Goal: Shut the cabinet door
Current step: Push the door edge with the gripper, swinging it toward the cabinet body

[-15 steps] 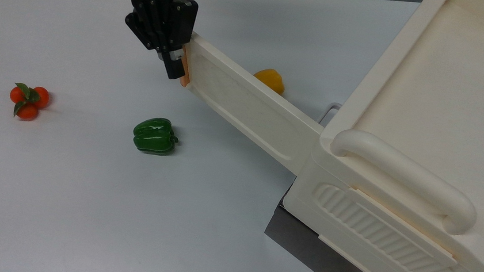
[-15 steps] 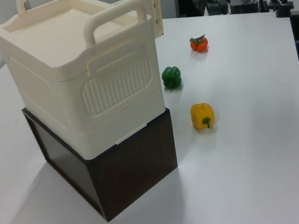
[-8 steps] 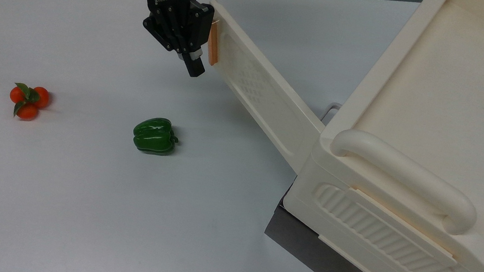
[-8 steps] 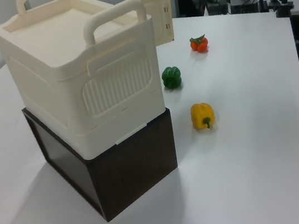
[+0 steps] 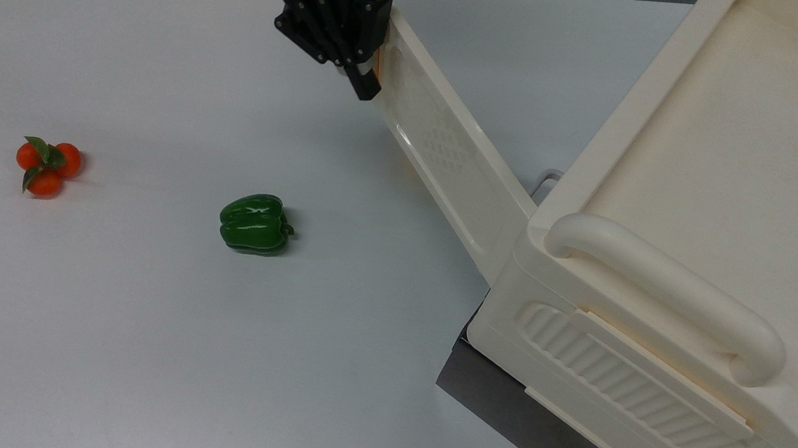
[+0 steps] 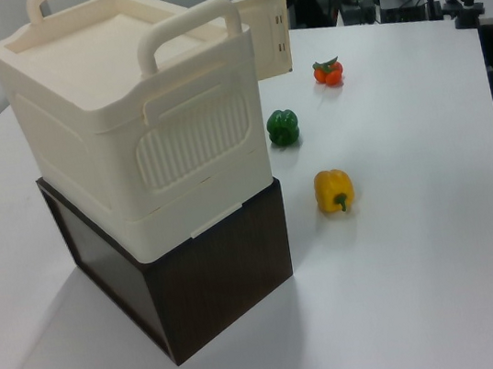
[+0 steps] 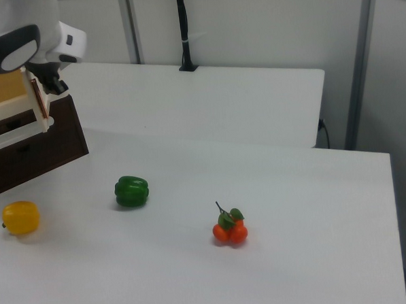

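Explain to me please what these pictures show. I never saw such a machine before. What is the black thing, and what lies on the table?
The black thing is the gripper of a robot arm. It sits at the free end of the cabinet door, by the door's orange handle; whether it grips is not clear. The door stands open from the cream cabinet, which rests on a dark base. One camera looks down from above; two more look from other sides. On the white table lie a green pepper, a yellow pepper and a bunch of small tomatoes.
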{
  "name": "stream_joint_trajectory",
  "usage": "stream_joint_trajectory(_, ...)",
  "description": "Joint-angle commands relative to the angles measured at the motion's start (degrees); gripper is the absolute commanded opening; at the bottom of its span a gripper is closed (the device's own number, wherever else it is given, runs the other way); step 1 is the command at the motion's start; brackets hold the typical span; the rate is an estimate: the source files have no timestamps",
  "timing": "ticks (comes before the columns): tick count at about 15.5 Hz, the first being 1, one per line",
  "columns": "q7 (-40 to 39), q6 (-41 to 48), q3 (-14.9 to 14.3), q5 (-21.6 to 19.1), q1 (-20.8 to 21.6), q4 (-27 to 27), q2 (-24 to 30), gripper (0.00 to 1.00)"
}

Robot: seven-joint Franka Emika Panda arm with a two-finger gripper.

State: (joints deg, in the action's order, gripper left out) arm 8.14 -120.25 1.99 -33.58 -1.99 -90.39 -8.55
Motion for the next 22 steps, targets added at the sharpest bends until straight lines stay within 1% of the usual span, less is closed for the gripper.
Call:
stream_joint_trajectory(1, -0.23, 3.97, 1.52, 0.18, -0.12, -0.75, 2.05, 0.00)
stream_joint_trajectory(3, -0.14, 4.23, 3.19, 0.71, -0.21, -0.84, 2.22, 0.00)
stream_joint_trajectory(5, -0.06, 4.50, 3.90, 0.71, -0.12, -0.84, 2.22, 0.00)
stream_joint_trajectory(10, 0.03, 3.62, 8.29, 0.71, 0.05, -0.67, 1.96, 0.00)
stream_joint_trajectory(15, 0.29, 3.36, 11.72, 0.63, 0.23, -0.49, 1.87, 0.00)
stream_joint_trajectory(17, 0.56, 3.18, 13.56, 0.54, 0.23, -0.49, 1.44, 0.00)
stream_joint_trajectory(20, 0.56, -0.41, 15.85, 0.62, 0.23, -0.49, 0.91, 0.00)
stream_joint_trajectory(22, 0.47, -1.12, 16.56, 0.54, 0.32, -0.58, 0.82, 0.00)
